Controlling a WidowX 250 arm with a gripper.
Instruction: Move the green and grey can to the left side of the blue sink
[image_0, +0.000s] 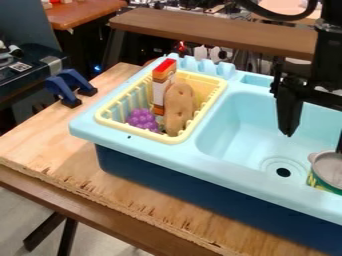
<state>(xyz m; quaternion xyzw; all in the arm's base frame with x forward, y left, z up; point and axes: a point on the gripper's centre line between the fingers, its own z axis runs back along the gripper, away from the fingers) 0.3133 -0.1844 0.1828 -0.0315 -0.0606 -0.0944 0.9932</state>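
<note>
Near side: worktop (41, 142), bare plywood, front edge rough/splintered; dark legs below, pale floor (15, 227) at lower L. On worktop: toy sink (230, 171), light blue top, dark blue lower body.

In sink basin, R edge of view: can (327, 169), grey top, green/yellow label, standing upright, partly cut off by view edge. Drain (283, 172), dark round hole, just to L of can.

Gripper (314, 142), black, hangs over R part of basin, pointing down. Cond.: open, nothing held; fingers wide apart, one over mid-basin, other at R edge of view, near can. Contact w/ can: cannot tell. Arm (328, 50), black, comes in from top R.

L part of sink top: yellow basket (142, 133), slatted sides. Contents, approx. near to far: purple grapes (142, 119) in near L part; brown oblong item (179, 109), dimpled, upright, R of grapes; box (159, 94), orange/white w/ red top, upright, just behind and L of brown item.

Beyond basket, back rim of sink has a row of light blue prongs (207, 67). Far L of worktop: blue clamps (65, 85) w/ black feet, apart from sink. Background: brown bench (214, 32) across rear; second brown tabletop (83, 10) at upper L.
</note>
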